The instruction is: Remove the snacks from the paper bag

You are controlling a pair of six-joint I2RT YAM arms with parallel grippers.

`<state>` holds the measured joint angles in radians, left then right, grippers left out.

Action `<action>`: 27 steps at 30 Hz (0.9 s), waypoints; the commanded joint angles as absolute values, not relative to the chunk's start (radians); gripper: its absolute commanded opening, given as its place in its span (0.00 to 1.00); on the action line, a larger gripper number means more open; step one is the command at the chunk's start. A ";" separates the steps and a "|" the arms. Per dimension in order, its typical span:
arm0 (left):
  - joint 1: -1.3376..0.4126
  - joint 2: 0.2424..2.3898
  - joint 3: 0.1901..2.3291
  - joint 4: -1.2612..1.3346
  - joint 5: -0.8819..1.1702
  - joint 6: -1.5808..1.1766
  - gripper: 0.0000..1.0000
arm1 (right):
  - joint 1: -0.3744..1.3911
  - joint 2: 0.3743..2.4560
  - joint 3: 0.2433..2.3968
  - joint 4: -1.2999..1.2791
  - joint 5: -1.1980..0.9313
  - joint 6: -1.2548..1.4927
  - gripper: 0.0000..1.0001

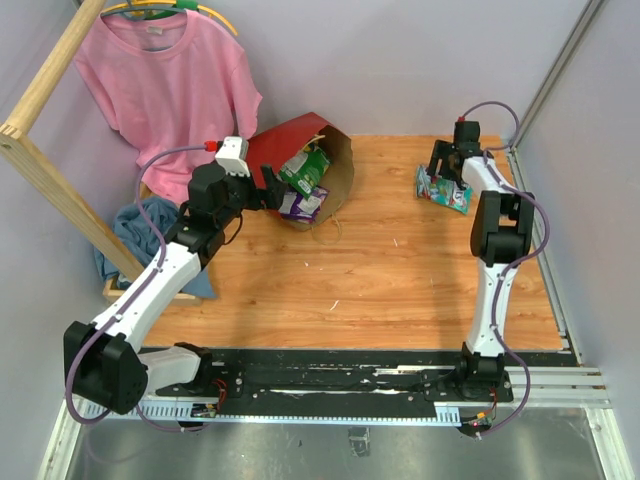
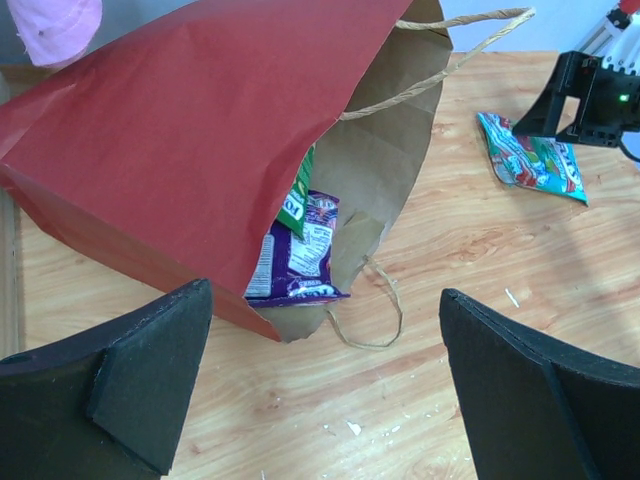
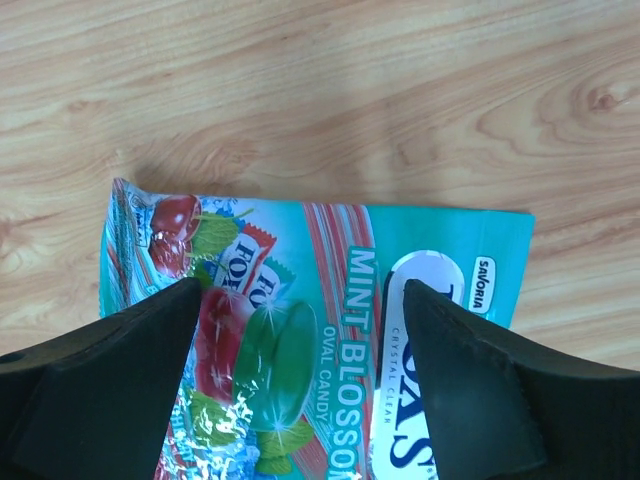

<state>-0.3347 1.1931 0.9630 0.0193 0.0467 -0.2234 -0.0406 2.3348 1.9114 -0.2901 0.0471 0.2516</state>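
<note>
Paper bag (image 1: 285,143) lies on its side at 11 o'clock on table (image 1: 400,280), mouth toward 4, so contents are reachable. Left gripper (image 2: 325,370) wide, empty, aimed at the mouth, likely for next grab. Right gripper (image 3: 300,380) jaws apart over mint packet (image 3: 330,260), flat at 2 o'clock, already out. Purple packet (image 2: 300,250) and green packet (image 2: 297,195) inside bag.

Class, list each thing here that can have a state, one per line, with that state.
paper bag: on its side, mouth open
purple packet: inside the bag's mouth
green packet: inside the bag
mint packet: out, flat on the table
left gripper: jaws open, empty
right gripper: jaws open above the mint packet
pink T-shirt: hanging
</note>
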 commanded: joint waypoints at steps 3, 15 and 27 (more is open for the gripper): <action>-0.328 1.202 0.963 0.042 0.046 -0.212 1.00 | -0.049 2.150 1.794 -0.248 0.040 0.213 0.87; -0.328 1.204 0.947 0.058 0.052 -0.213 1.00 | 0.023 2.046 1.647 -0.313 0.139 0.303 0.98; -0.327 1.211 0.939 0.060 0.032 -0.191 1.00 | 0.007 2.220 1.708 -0.335 0.073 0.274 0.98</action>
<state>-0.3347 1.2125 0.9459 0.0288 0.0452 -0.2115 0.0170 2.1979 1.6775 -0.2771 0.1097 0.2913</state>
